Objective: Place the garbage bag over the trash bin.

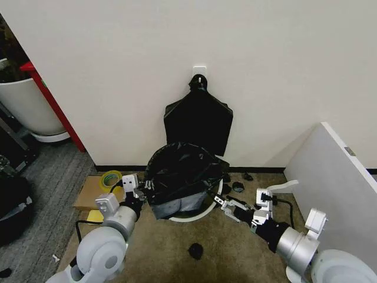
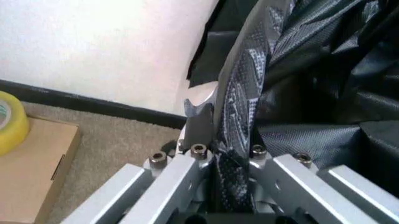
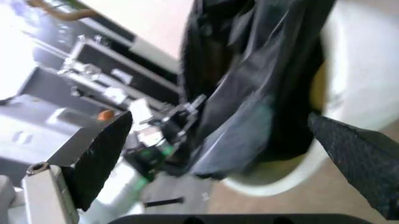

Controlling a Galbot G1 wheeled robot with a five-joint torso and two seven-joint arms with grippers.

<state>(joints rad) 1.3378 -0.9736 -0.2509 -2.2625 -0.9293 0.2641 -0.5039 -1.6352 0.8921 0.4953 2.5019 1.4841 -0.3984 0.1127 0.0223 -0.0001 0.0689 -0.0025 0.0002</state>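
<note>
The garbage bag (image 1: 181, 170) is draped over the mouth of the trash bin (image 1: 197, 216), whose cream-white rim shows under the bag's front edge. My left gripper (image 1: 146, 190) is at the bin's left side, shut on a fold of the bag's edge; the left wrist view shows the glossy plastic (image 2: 311, 70) pinched between the fingers (image 2: 201, 116). Just off the bin's right side, my right gripper (image 1: 219, 201) is open. In the right wrist view its fingers (image 3: 103, 149) stand wide apart, facing the bag (image 3: 249, 93) and the bin wall (image 3: 358, 70).
A flat black bundle (image 1: 198, 121) hangs from a wall hook behind the bin. Small black scraps (image 1: 195, 250) lie on the carpet. A cardboard box with yellow tape (image 1: 110, 178) sits to the left, a white panel (image 1: 333, 177) stands on the right, and a large white tub (image 1: 29, 109) is at far left.
</note>
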